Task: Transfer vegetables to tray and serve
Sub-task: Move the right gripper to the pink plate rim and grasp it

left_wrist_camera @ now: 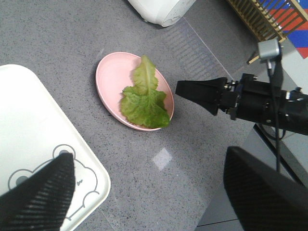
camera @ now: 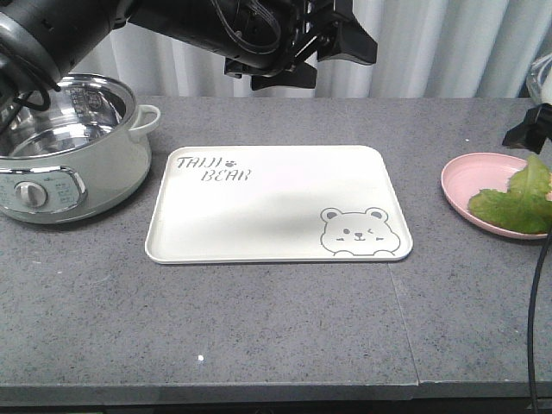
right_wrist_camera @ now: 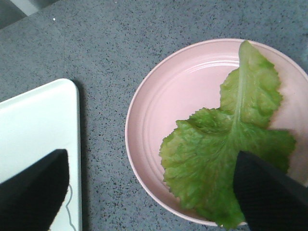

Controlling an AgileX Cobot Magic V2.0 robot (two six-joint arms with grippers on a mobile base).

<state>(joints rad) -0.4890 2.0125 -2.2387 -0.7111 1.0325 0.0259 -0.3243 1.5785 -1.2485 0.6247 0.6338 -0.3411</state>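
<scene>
The vegetables, one crinkled green lettuce leaf [right_wrist_camera: 226,149] with a pale rib, lie on a round pink plate [right_wrist_camera: 183,96] at the table's right end [camera: 483,185]. The cream tray [camera: 276,207] with the bear face sits bare at mid-table. My right gripper [right_wrist_camera: 149,192] hangs open well above the table at the plate's right side. My left gripper [left_wrist_camera: 151,192] is open too, held high over the bare counter between tray [left_wrist_camera: 29,125] and plate [left_wrist_camera: 110,72], looking down at the leaf [left_wrist_camera: 144,98] and the right gripper [left_wrist_camera: 195,91].
A pale green electric pot [camera: 65,147] with a steel bowl stands at the left, beside the tray. A white appliance [left_wrist_camera: 161,9] sits beyond the plate, and a wooden rack [left_wrist_camera: 267,17] is off the table. The left arm [camera: 259,34] hangs over the back edge.
</scene>
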